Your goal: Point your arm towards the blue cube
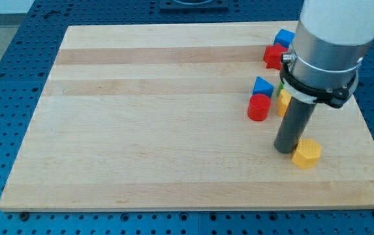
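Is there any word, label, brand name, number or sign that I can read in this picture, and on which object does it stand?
None: no readable text, number or sign shows anywhere.
The wooden board is plain.
The blue cube, red cylinder and yellow block bear no marks.
The arm's white and grey housing shows no label.
My tip is plain dark, beside the yellow block, on its left in the view.

My arm comes down from the view's top right as a broad white cylinder ending in a grey metal collar with a black clamp ring. Below it, the straight dark rod stands upright. My tip (284, 150) rests on the surface, toward the near right.
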Robot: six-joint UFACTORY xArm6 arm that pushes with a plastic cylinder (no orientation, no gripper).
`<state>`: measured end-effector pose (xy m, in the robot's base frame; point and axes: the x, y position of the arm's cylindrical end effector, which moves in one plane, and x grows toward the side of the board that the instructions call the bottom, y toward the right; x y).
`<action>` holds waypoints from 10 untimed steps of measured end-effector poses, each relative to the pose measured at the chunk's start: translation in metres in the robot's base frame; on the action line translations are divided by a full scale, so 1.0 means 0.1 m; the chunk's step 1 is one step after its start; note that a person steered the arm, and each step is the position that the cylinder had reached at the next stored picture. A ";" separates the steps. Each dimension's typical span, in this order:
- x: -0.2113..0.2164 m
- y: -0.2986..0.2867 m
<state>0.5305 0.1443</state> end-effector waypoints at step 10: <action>-2.97 0.31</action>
<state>0.2334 0.1757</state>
